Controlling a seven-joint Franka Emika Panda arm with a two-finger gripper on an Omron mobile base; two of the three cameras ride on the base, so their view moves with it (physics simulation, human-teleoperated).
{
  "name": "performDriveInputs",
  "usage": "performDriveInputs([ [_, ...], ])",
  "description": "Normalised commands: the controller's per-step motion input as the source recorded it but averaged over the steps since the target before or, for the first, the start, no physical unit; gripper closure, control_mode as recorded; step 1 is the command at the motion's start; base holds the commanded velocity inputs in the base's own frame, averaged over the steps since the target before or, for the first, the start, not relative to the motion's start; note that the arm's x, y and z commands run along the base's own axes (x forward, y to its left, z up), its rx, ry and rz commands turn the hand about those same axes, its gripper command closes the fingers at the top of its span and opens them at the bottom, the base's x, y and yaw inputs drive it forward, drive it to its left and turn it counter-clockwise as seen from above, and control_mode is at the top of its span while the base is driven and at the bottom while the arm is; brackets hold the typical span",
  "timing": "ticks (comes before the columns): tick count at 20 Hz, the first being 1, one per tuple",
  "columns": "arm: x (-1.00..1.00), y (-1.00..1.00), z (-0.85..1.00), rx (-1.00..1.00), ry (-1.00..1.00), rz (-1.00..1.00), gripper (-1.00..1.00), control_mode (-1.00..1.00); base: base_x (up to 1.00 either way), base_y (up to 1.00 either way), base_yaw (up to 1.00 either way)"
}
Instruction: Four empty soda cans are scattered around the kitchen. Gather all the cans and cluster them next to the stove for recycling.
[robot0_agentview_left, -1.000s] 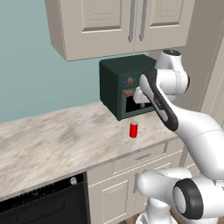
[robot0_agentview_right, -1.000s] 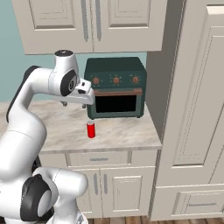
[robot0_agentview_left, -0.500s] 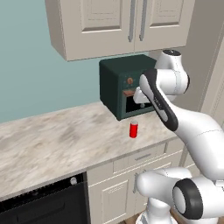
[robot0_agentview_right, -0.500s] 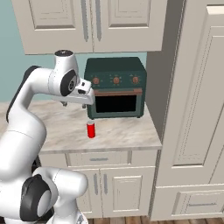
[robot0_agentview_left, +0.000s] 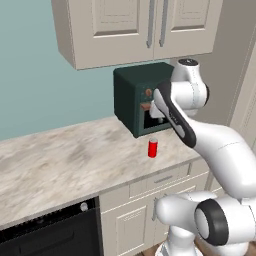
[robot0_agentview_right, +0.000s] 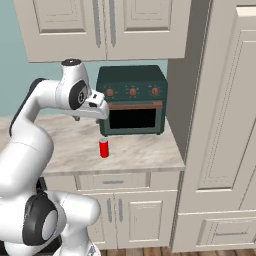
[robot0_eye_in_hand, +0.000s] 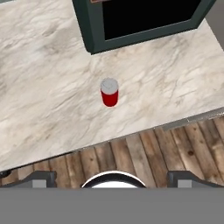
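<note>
A red soda can (robot0_eye_in_hand: 109, 92) stands upright on the marble counter (robot0_eye_in_hand: 48, 96), well below the gripper (robot0_agentview_right: 100, 111) and ahead of it in the hand view. The gripper hangs high above the can, its jaws spread wide, holding nothing. Just beyond the can sits a dark green toaster oven (robot0_agentview_right: 132, 100), against the wall.

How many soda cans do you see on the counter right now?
1. A red soda can stands upright on the marble counter, in front of the dark green toaster oven. Other cans may lie outside these views.
</note>
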Motion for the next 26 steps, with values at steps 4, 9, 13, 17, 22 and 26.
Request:
performDriveInputs([
  [4,0.18,0.0,-0.19,-0.05,-0.04,0.0,-1.0,-1.0,0.0,0.0,0.0],
  [9,0.2,0.0,-0.22,0.0,-0.09,0.0,-1.0,-1.0,0.0,0.0,0.0],
  [13,0.21,0.0,-0.23,0.0,-0.03,0.0,-1.0,-1.0,0.0,0.0,0.0],
  [17,0.16,0.0,-0.23,0.0,0.01,0.0,-1.0,-1.0,0.0,0.0,0.0],
  [22,0.19,0.0,-0.22,0.01,0.04,0.0,-1.0,-1.0,0.0,0.0,0.0],
  [26,0.16,0.0,-0.21,0.0,0.0,0.0,-1.0,-1.0,0.0,0.0,0.0],
])
